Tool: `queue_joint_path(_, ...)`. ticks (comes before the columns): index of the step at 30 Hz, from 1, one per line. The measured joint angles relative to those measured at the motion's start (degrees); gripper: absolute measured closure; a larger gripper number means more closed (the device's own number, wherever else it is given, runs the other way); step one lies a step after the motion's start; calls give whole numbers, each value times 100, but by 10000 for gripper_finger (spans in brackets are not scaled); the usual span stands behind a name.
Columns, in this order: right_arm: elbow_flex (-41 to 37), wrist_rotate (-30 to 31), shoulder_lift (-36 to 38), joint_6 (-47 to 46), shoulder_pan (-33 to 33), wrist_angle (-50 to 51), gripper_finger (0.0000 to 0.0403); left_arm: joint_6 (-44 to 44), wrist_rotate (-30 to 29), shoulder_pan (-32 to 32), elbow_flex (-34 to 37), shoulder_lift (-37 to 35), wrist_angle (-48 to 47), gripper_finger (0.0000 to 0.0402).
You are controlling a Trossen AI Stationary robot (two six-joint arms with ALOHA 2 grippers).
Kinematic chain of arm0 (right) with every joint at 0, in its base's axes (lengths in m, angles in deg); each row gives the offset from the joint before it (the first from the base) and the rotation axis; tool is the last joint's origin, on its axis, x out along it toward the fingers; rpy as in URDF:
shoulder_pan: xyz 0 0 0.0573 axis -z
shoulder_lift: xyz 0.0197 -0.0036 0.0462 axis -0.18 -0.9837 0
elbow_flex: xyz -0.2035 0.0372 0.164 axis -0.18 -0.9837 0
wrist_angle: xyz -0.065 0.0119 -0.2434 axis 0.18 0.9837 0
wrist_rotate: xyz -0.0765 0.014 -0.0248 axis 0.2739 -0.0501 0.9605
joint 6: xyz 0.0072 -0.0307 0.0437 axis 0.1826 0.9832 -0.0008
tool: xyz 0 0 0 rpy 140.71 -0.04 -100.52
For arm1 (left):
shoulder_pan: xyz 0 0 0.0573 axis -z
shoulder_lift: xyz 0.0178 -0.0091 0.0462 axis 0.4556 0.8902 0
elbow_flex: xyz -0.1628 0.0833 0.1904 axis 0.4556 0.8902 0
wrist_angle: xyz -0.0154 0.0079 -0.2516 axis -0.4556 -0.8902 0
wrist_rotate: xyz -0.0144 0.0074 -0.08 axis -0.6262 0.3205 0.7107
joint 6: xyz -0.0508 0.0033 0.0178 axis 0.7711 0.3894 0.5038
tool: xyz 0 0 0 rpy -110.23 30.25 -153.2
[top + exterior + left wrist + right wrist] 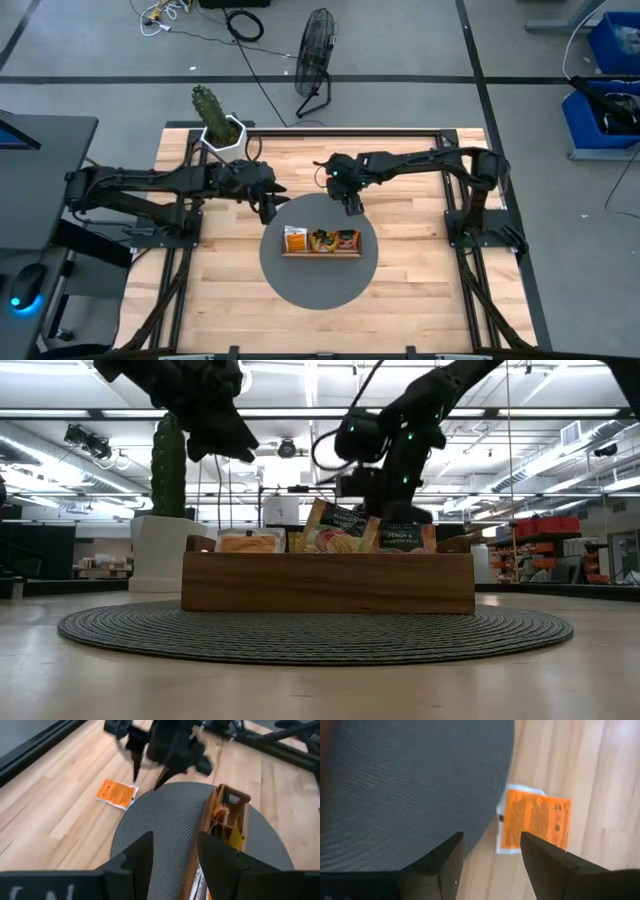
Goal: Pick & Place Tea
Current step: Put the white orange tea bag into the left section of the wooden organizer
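One orange tea sachet (535, 822) lies flat on the bare wood just off the far rim of the round grey mat (320, 285); it also shows in the left wrist view as the orange sachet (116, 794). A white edge peeks out from under it. My right gripper (490, 852) hovers open above it, touching nothing; in the high view my right gripper (350, 206) hides it. Several more sachets (321, 240) stand upright in the wooden tray (322, 253) at the mat's middle. My left gripper (175, 857) is open and holds nothing, above the mat's left far part (269, 210).
A cactus in a white pot (218, 122) stands at the table's far left, behind the left arm. The tray (328, 582) sits between the two grippers and nearer the table's near edge. Bare wood lies left, right and near of the mat. A floor fan (316, 55) stands beyond the table.
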Motion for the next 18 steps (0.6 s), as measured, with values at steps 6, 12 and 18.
queue_joint_path(6,0,374,-300,39,98,-178,201,22,2,4,-2,0,-33,246)
queue_joint_path(12,-82,174,-353,235,146,-126,227,40,2,4,-2,0,-66,246)
queue_joint_path(18,-343,246,-353,338,146,-500,243,43,-14,-28,-2,0,-49,246)
